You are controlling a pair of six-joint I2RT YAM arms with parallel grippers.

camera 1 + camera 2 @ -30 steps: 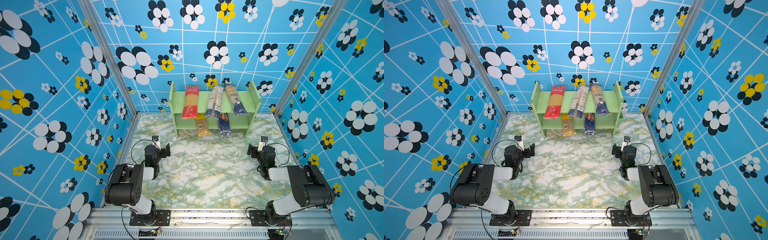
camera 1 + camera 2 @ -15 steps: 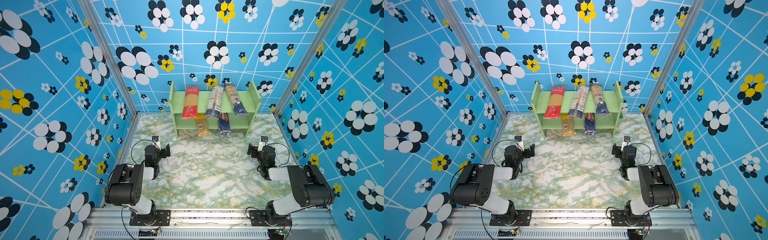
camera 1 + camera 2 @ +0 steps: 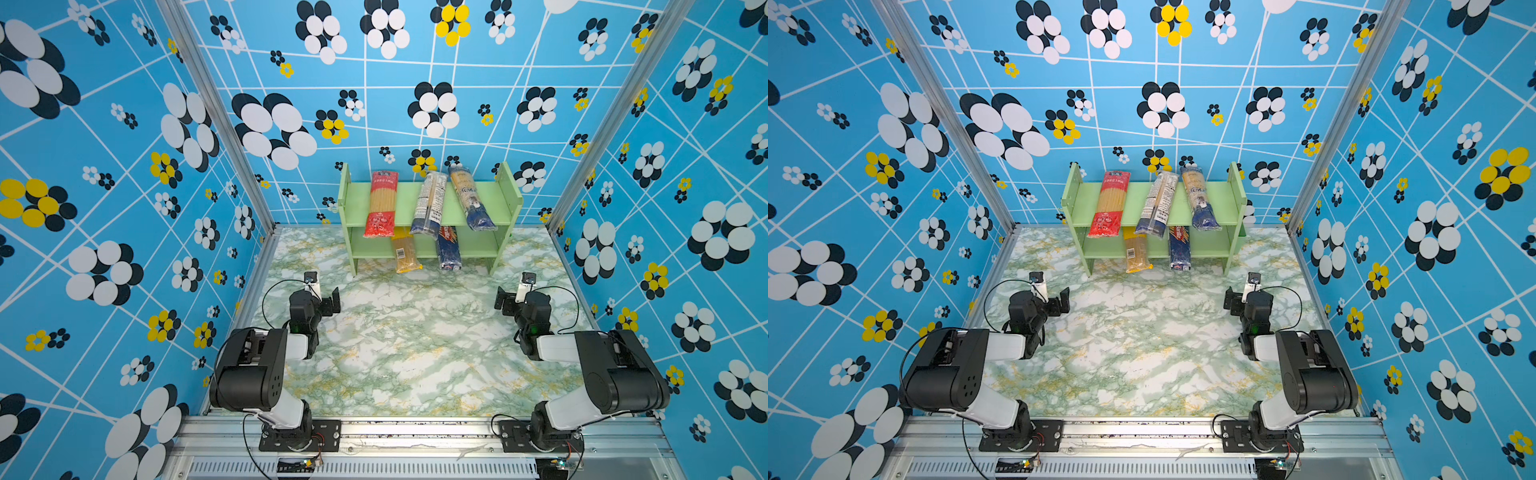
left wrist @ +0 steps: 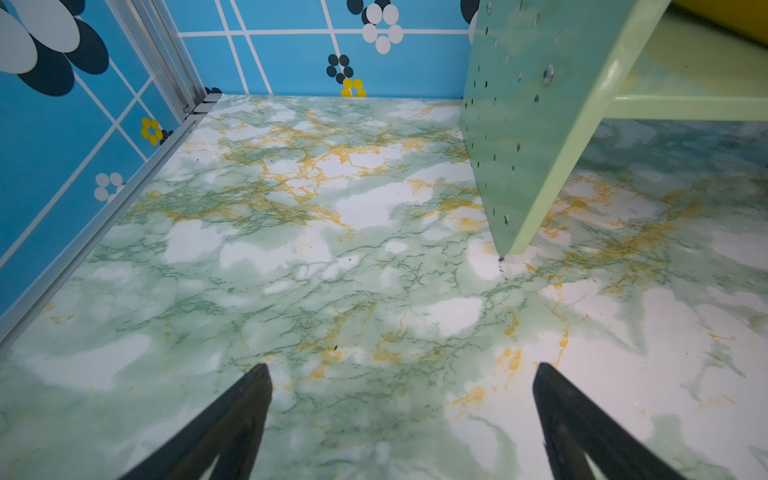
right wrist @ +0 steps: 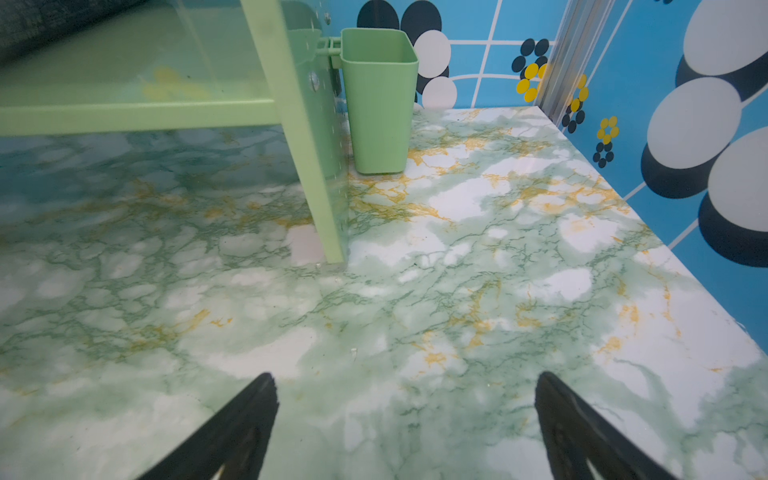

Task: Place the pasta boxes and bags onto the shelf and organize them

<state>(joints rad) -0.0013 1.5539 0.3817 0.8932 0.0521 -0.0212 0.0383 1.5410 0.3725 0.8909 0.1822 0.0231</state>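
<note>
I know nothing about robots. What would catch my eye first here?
The blue walls with black, white and yellow flowers surround everything. At the back of the marbled table stands a pale-green shelf with five pasta packs, three on top and two below. Two robot arms rest at the front, left gripper and right gripper open and empty.

Bright even light; soft shadow under the shelf [image 5: 137, 112]; wrist-view edges blurred.

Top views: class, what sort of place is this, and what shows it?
Probably a staged robot test cell, not a kitchen: flower-printed walls on an aluminium frame, two robot arms bolted to a rail, a green shelf of pasta packs.
</note>
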